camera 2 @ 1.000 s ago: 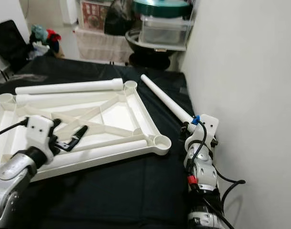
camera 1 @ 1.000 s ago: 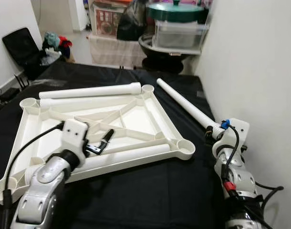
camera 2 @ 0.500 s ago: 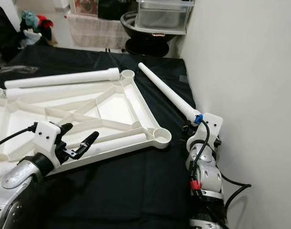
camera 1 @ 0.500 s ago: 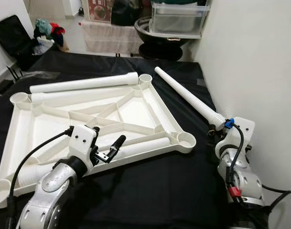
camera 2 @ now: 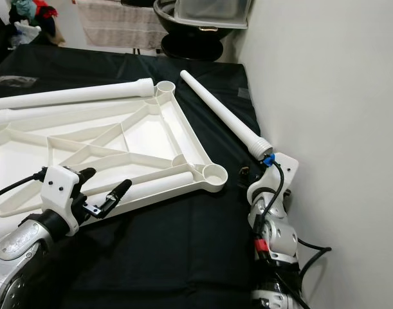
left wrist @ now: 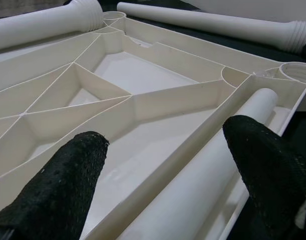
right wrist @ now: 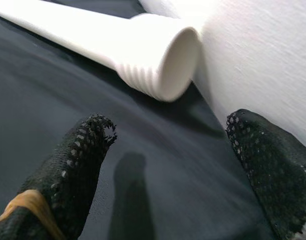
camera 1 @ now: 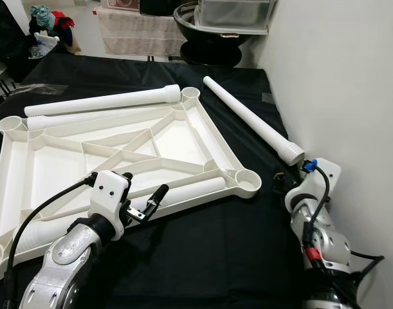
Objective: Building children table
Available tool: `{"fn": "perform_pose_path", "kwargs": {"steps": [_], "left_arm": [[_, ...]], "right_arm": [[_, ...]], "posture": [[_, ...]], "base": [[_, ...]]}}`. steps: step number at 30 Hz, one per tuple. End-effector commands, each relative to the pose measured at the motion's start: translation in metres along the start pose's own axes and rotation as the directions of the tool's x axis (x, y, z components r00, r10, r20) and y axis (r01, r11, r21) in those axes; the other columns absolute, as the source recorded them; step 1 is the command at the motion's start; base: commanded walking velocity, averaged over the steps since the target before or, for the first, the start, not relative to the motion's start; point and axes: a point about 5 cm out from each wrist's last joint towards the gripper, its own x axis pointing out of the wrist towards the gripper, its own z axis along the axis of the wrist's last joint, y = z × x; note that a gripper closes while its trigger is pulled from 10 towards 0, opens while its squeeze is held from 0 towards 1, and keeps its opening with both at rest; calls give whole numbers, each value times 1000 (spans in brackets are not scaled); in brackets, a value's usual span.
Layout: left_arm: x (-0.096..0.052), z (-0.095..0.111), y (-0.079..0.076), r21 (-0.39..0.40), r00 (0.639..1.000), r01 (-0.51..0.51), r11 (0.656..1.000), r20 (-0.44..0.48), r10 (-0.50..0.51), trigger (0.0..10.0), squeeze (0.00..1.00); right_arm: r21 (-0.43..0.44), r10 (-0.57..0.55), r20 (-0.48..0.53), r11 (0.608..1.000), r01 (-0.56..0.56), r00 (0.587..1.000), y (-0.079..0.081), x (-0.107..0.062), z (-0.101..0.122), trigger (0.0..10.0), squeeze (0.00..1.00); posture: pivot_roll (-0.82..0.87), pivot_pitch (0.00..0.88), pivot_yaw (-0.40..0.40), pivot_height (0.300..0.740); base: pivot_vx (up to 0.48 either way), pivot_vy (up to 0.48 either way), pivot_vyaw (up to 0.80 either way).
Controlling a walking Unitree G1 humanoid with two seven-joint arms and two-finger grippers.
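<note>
The white table top (camera 1: 67, 161) lies upside down on black cloth, ribs up, with round sockets at its corners. Two white legs lie along its far edge. A third leg (camera 1: 193, 190) rests inside its near edge. A fourth leg (camera 1: 247, 119) lies loose on the cloth to the right, threaded end (right wrist: 163, 65) toward me. My left gripper (camera 1: 145, 207) is open at the near edge, its fingertips (left wrist: 57, 190) either side of the third leg (left wrist: 203, 170). Just short of the loose leg's threaded end, my right gripper (camera 1: 280, 182) is open and holds nothing.
A white wall (camera 1: 338, 77) runs close along the right, next to the right arm. Black cloth (camera 1: 209, 257) covers the surface in front. At the far end stand a black basin (camera 1: 209, 32), a clear box (camera 1: 235, 13) and a draped rack (camera 1: 132, 29).
The camera has tilted down and moved forward. My left gripper has drawn back from over the ribs to the near edge. The right gripper now sits slightly behind the loose leg's end.
</note>
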Motion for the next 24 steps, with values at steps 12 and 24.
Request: {"fn": "perform_pose_path", "kwargs": {"steps": [12, 24], "left_arm": [[-9, -3, -4, -3, 999, 3, 1000, -42, -3, 10000, 0], [-14, -4, -3, 0, 998, -2, 1000, -63, 2, 10000, 0]], "right_arm": [[-76, 78, 63, 994, -73, 995, 9, 31, 15, 10000, 0], [-56, 111, 70, 993, -108, 991, 15, 43, 11, 10000, 0]], "posture": [[100, 208, -111, 740], [118, 221, -111, 740]], "base": [[0, 0, 0], [0, 0, 0]]}}
